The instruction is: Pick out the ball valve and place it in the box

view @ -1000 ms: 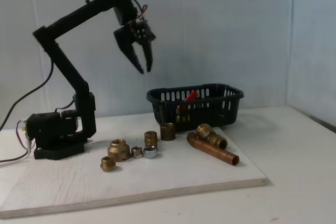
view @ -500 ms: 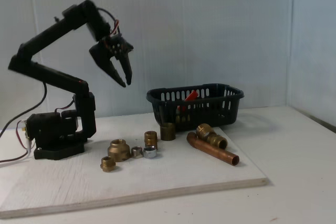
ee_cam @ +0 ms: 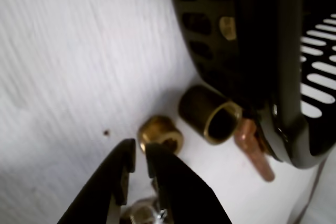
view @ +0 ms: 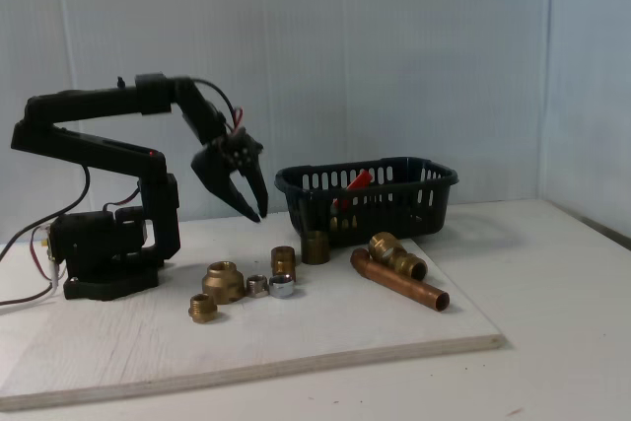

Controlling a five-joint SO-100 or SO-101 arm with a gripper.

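Observation:
The ball valve lies inside the box; in the fixed view its red lever handle (view: 357, 184) shows above the rim and through the slots. The box (view: 394, 199) is a black slotted basket at the back of the board, and in the wrist view its wall (ee_cam: 210, 35) takes up the upper right. My gripper (view: 260, 214) hangs low just left of the box, fingers pointing down, shut with nothing in it. In the wrist view the gripper (ee_cam: 140, 150) is above a small brass coupling (ee_cam: 160, 132), only a thin gap between its fingers.
Loose fittings lie on the white board (view: 118, 342): a brass sleeve (view: 315, 246) by the box, small couplings (view: 224, 281) in front, and a copper pipe with brass elbow (view: 399, 278) to the right. The arm's base (view: 108, 244) stands at the left.
The arm has folded back and down from high beside the box. The gripper has dropped to just above the board, left of the box, still holding nothing.

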